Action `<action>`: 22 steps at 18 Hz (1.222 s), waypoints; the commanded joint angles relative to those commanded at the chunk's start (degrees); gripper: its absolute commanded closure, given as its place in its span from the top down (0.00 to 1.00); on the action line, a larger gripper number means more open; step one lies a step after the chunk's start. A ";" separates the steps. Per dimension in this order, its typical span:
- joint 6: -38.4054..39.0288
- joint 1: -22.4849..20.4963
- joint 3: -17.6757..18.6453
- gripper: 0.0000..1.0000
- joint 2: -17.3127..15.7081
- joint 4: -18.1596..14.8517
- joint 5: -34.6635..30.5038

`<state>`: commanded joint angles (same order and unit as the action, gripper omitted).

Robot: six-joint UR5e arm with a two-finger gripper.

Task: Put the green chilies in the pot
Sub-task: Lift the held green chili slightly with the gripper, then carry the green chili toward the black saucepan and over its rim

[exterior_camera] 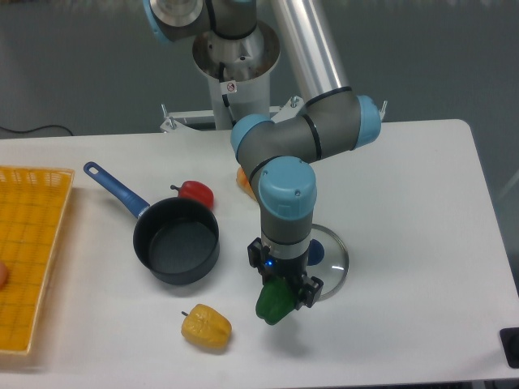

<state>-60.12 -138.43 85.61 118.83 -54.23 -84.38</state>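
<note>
The green chilies (272,305), a glossy bright green pepper-shaped toy, sit between the fingers of my gripper (280,298), which is shut on them well above the table at the front centre. The pot (177,241), a dark grey saucepan with a long blue handle (116,190), stands empty to the left of the gripper, about a hand's width away. Part of the green toy is hidden by the gripper fingers.
A yellow pepper (206,327) lies in front of the pot. A red pepper (195,193) sits behind it. A glass lid (332,258) with a blue knob lies under the wrist. A yellow basket (31,251) fills the left edge. An orange item (242,179) peeks out behind the arm.
</note>
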 joint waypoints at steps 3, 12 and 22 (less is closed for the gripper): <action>0.26 0.09 0.09 0.60 0.00 -0.09 0.35; 0.62 0.97 -0.35 0.56 0.26 -2.81 -0.53; -0.70 1.32 0.17 0.56 -1.32 -4.83 -0.17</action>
<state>-60.82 -137.11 85.78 117.51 -59.06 -84.55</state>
